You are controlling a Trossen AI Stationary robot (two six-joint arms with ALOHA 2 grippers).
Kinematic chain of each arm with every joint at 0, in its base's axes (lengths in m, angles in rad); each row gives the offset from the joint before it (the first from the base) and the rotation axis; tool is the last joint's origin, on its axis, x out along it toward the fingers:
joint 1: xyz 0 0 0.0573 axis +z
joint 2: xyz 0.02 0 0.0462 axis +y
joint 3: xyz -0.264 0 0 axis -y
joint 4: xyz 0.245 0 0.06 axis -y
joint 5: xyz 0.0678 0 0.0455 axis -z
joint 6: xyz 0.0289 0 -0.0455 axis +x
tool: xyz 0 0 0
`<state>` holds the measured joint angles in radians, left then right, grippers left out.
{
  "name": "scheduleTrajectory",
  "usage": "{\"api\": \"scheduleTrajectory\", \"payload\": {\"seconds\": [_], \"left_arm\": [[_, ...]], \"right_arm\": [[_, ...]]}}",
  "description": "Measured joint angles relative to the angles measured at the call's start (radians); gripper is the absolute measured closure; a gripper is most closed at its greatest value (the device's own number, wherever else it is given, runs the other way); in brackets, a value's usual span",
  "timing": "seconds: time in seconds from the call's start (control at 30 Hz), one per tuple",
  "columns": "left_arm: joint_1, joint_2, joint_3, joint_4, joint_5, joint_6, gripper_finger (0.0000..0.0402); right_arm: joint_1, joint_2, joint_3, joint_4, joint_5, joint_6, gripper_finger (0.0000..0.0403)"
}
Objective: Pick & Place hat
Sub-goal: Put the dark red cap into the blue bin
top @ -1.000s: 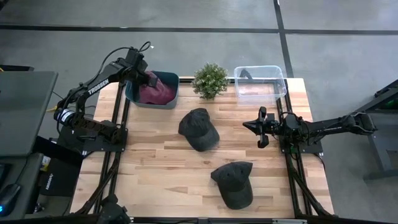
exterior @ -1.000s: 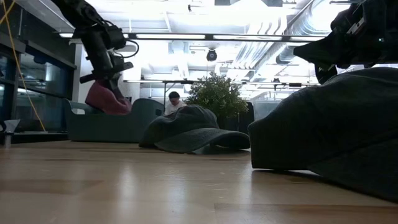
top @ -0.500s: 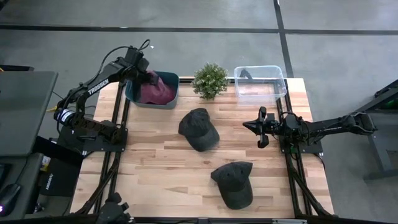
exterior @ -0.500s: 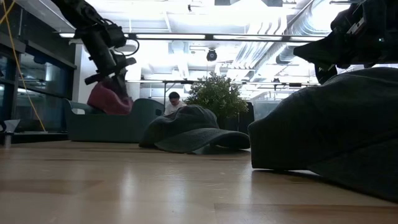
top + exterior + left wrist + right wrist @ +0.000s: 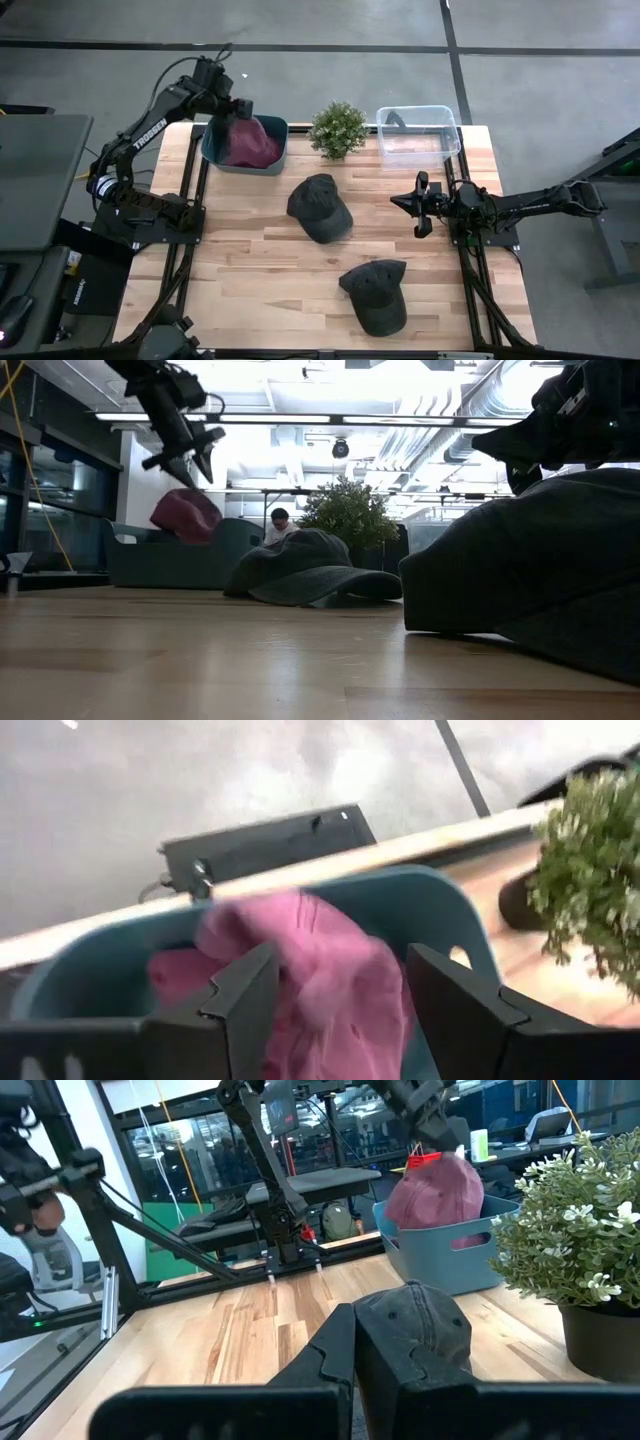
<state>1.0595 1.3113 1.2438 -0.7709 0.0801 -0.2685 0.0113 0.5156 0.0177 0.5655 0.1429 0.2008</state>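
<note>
With the pink hat (image 5: 247,143) lying in the blue bin (image 5: 246,147) at upper left, your left claw (image 5: 236,106) hangs open and empty above it, the right claw (image 5: 419,205) waits closed mid-right, and 2 dark hats (image 5: 320,208) need picking next.

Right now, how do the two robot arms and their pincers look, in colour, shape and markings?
Both arms are dark, nearly black, built of slim jointed links. The left arm bears white TROSSEN lettering on its long link, and a thin dark cable loops above its wrist. The left pincer has two flat, angular black fingers. The right pincer is equally black and blocky, without markings that I can read.
</note>
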Motion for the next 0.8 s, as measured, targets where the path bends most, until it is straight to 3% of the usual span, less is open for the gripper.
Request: {"api": "scheduleTrajectory", "payload": {"seconds": [0.3, 0.43, 0.63, 0.8], "left_arm": [[0.0, -0.002, 0.134, -0.163, 0.008, -0.13, 0.0202], [0.0, -0.002, 0.135, -0.243, 0.076, -0.16, 0.0256], [-0.021, -0.002, 0.134, -0.326, 0.19, -0.182, 0.0383], [-0.074, -0.002, 0.104, -0.397, 0.221, -0.193, 0.0395]], "right_arm": [[0.0, 0.0, 0.0, 0.0, 0.0, 0.0, 0.0402], [0.0, 0.0, 0.0, 0.0, 0.0, 0.0, 0.0402], [0.0, 0.0, 0.0, 0.0, 0.0, 0.0, 0.0402], [0.0, 0.0, 0.0, 0.0, 0.0, 0.0, 0.0402]]}}
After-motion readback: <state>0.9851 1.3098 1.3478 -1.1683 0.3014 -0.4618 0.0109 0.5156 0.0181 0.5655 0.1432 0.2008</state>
